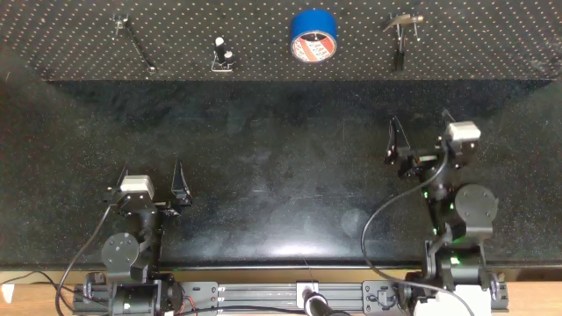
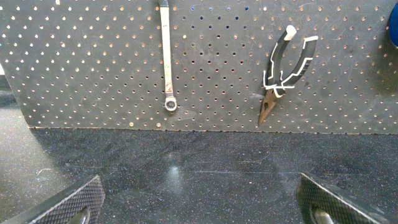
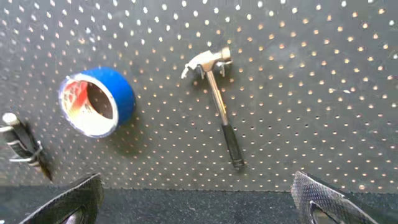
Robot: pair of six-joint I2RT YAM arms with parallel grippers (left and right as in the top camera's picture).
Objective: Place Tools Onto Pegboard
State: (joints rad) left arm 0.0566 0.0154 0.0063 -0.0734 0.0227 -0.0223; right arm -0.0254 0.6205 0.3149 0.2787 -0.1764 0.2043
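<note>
The black perforated pegboard (image 1: pixel 263 26) stands along the far edge of the table and carries, hung side by side, a blue tape roll (image 1: pixel 313 36), a steel claw hammer (image 3: pixel 222 118) with a dark grip, a slim silver combination wrench (image 2: pixel 166 56) and black-handled needle-nose pliers (image 2: pixel 275 87) pointing down. In front lies a dark speckled table mat (image 1: pixel 281 158). The left gripper (image 1: pixel 151 186) sits near its base and the right gripper (image 1: pixel 421 133) is reached forward over the mat, both with jaws spread wide and holding nothing.

The left wrist view's edge cuts off one end of the wrench (image 2: pixel 166 56) and most of the blue tape roll (image 2: pixel 394 25); the right wrist view's edge clips the pliers (image 3: pixel 22 142).
</note>
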